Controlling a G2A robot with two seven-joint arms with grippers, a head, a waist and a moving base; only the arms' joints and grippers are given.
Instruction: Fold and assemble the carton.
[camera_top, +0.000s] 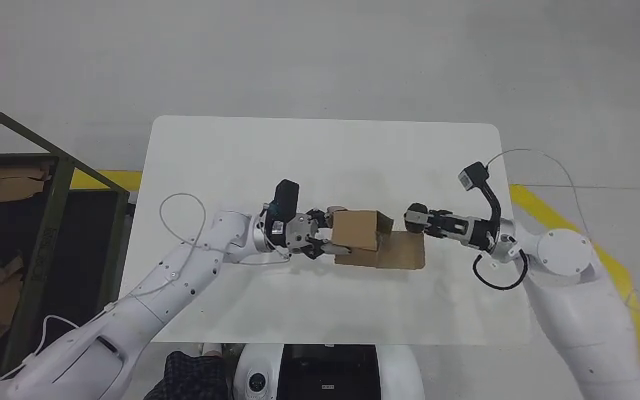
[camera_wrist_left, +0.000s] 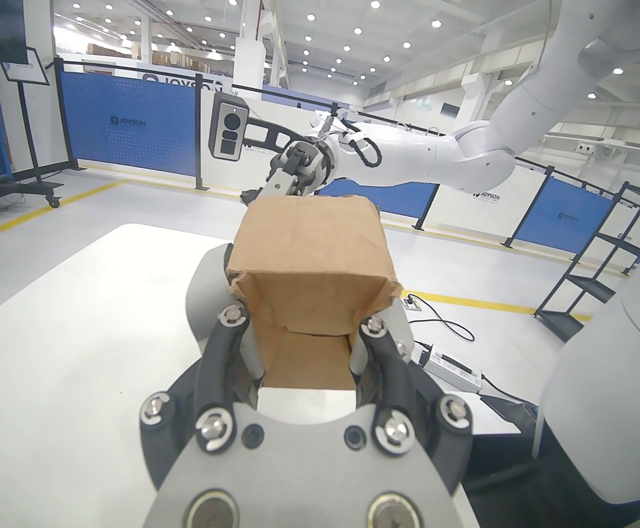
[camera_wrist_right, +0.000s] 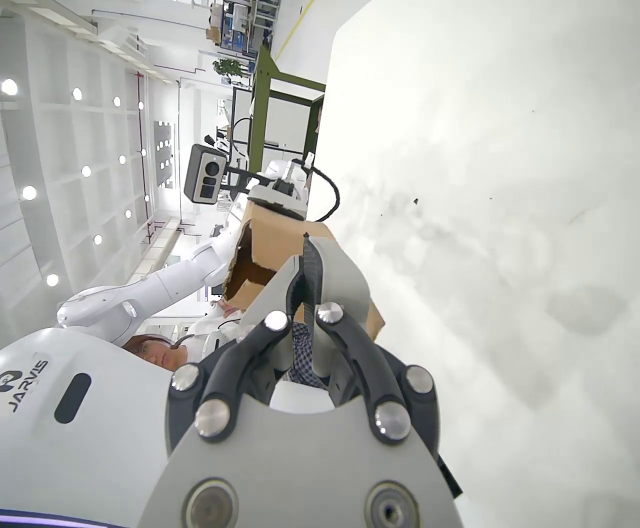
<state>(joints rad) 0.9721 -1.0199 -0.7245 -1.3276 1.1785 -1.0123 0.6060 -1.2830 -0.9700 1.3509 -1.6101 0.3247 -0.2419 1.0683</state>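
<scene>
1. Carton (camera_top: 357, 232): partly formed, near the middle of the table (camera_top: 250, 160), with a flat flap lying alongside.
2. Left gripper (camera_top: 318, 240): fingers clamp the carton's end from both sides.
3. Right gripper (camera_top: 410, 217): fingers pressed together on nothing, just beside the carton.

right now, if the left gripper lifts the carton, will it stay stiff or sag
Probably light: the carton looks open and empty inside. Its thin walls bow where the left gripper pinches them, so it will likely flex rather than stay rigid. The flat flap may droop.
</scene>
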